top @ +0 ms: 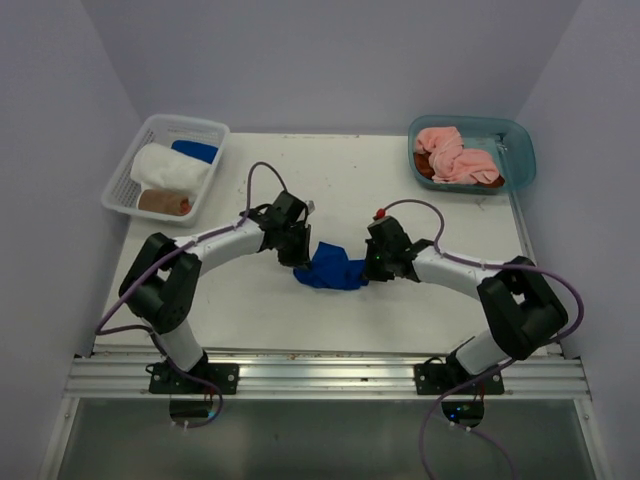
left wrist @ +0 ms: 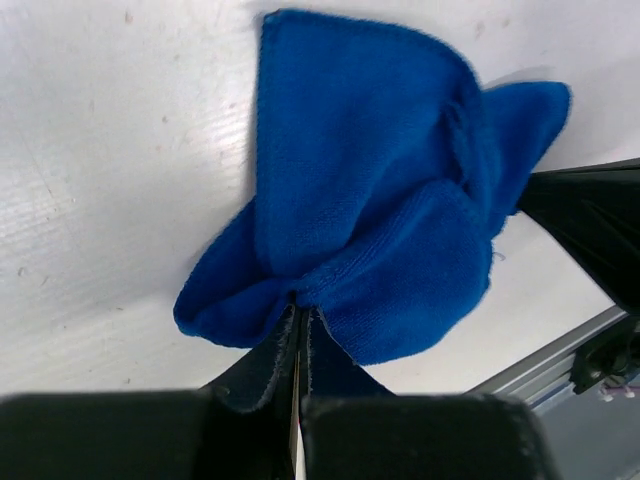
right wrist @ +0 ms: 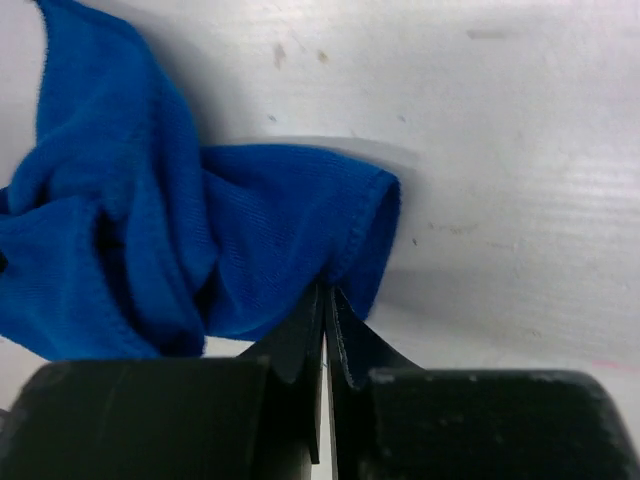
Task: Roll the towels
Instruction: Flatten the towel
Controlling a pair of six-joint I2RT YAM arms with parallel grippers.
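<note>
Left fingers (left wrist: 298,325) clamp one hem of the blue towel (left wrist: 370,200), and right fingers (right wrist: 325,315) pinch the opposite hem, probably to pull it flat for rolling. It sags bunched between them on the desk (top: 250,300). There's bare desk beyond both fingertips, with the rail (left wrist: 540,365) at the desk's near edge.

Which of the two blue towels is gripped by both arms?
The crumpled blue towel at mid-table, pinched by the left gripper and right gripper; the other blue towel lies in the basket.

White table (top: 330,190), pale lilac walls (top: 330,60)
</note>
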